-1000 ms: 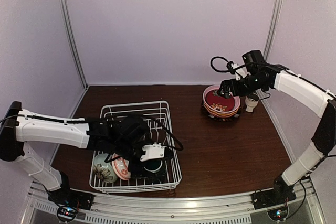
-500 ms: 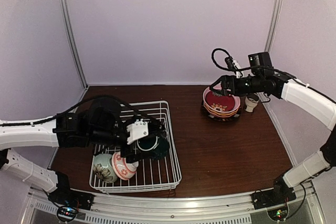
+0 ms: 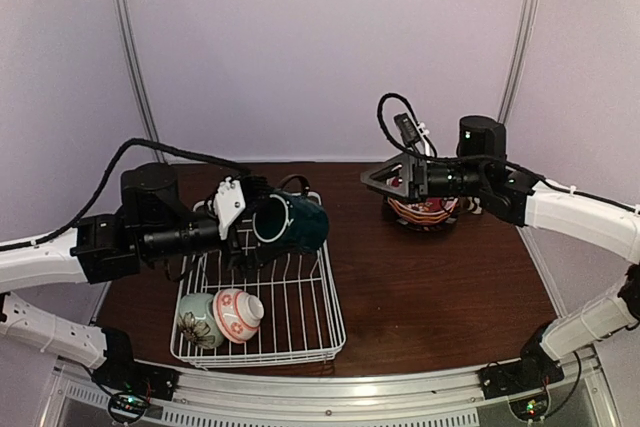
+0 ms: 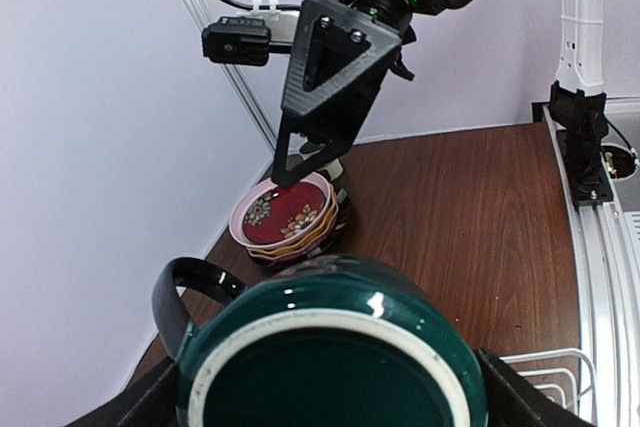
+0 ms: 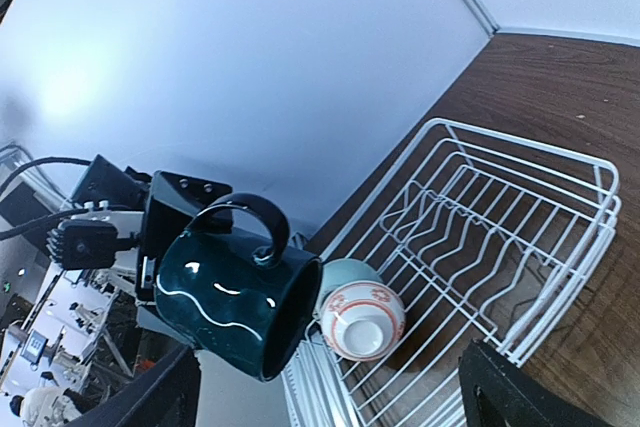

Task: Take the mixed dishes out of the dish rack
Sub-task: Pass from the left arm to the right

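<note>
My left gripper (image 3: 256, 233) is shut on the base of the teal mug (image 3: 300, 222) and holds it on its side in the air over the back of the white wire dish rack (image 3: 337, 315). In the left wrist view the mug's underside (image 4: 330, 347) fills the space between my fingers (image 4: 140, 405). A pale-green floral bowl (image 3: 197, 319) and a pink-white bowl (image 3: 241, 313) lie in the rack's near left corner. My right gripper (image 3: 383, 179) is open and empty, pointing left toward the mug (image 5: 235, 292). A stack of plates (image 3: 427, 211) sits behind it.
The rack's plate tines (image 5: 470, 217) stand bare. The plate stack (image 4: 290, 219) is near the right wall, at the back right of the brown table (image 3: 440, 287). The right gripper's fingers (image 4: 330, 57) hang above it in the left wrist view.
My left arm has lifted the teal mug out of the rack, up and toward the back. My right gripper has left the plate stack and swung left toward the mug.
</note>
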Action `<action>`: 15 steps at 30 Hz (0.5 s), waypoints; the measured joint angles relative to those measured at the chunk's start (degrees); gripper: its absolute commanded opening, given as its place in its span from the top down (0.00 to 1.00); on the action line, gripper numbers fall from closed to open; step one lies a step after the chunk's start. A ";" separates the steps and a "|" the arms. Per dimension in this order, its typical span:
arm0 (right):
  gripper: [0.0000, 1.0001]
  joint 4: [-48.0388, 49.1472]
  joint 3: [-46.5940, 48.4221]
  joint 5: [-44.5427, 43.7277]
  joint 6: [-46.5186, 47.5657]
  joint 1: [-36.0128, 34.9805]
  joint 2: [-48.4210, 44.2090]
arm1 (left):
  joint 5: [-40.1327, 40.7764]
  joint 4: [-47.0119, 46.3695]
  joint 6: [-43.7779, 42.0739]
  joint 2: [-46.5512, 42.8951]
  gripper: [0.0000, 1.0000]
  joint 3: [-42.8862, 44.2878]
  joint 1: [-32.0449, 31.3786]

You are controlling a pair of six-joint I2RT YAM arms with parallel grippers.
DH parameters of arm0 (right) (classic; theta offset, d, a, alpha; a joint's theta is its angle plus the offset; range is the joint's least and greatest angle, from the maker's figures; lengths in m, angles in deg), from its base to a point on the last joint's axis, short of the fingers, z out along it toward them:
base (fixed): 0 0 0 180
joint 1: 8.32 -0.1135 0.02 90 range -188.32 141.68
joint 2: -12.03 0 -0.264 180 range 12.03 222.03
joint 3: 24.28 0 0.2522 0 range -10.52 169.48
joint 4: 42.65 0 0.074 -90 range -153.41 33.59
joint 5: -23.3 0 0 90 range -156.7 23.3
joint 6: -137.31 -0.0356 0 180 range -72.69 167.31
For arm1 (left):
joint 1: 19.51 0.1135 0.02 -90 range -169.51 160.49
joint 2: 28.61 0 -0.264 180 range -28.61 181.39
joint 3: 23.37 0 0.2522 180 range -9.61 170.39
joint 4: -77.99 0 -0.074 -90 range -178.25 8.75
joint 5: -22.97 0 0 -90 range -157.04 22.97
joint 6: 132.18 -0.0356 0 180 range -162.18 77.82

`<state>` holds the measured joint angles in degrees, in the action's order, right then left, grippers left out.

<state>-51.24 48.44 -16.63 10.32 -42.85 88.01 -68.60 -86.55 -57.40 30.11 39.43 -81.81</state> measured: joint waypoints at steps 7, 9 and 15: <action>0.13 10.64 -0.15 3.08 -7.06 -6.03 1.51 | 0.33 -4.63 1.07 -1.18 0.39 0.00 0.02; 0.16 14.71 -0.59 4.02 -9.90 -7.30 2.49 | 0.33 -5.84 1.27 -1.40 0.39 -0.02 0.02; 0.25 23.69 -1.92 5.88 -17.05 -10.03 5.22 | 0.33 -10.43 1.88 -2.64 0.39 -0.96 0.02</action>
<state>-27.55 46.51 -10.75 -6.73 -52.88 93.24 -68.27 -96.98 -55.52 27.46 38.47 -81.79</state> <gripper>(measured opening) 0.787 0.908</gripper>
